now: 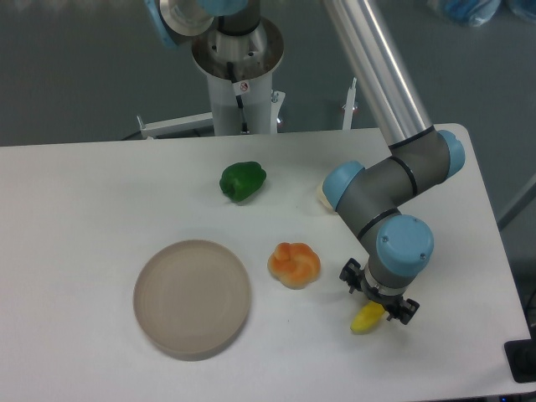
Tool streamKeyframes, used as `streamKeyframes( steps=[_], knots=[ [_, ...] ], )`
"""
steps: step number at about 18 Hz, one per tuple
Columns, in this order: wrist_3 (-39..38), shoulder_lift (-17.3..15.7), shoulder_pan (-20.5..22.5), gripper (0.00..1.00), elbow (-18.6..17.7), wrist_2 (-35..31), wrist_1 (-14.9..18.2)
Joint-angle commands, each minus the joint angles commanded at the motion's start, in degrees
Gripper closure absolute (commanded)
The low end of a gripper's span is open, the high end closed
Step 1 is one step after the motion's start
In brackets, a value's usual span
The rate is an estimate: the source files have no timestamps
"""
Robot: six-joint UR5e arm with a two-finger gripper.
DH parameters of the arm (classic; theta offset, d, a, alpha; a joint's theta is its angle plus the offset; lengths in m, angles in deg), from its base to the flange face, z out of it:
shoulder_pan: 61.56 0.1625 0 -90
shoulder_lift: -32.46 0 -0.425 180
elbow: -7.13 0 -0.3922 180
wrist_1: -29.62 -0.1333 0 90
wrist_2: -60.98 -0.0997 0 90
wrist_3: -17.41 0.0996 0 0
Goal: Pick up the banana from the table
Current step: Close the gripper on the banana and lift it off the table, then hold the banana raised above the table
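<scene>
The end effector [376, 311] stands directly over the banana [365, 320] at the near right of the desk [84, 201], apparently positioned for grasping; finger state cannot be determined.

Banana [365, 320] — small, bright yellow, smooth — sits low near the front right of the white table [84, 201], mostly hidden from above, only its stubby yellow end showing against the matte surface.

Arm's bent at the elbow, wrist pointing straight down, gripper [378, 306] low with its fingers visible on either side of the wrist.
</scene>
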Motion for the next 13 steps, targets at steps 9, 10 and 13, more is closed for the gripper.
streamKeyframes(
  steps=[9,10,13],
  knots=[
    [0.0,-4.3,1.9,0.85,0.6,3.5,4.2],
    [0.0,-5.4,2.1,0.85,1.5,3.6,6.5],
    [0.0,-7.3,2.2,0.85,5.3,3.5,13.0]
  ],
)
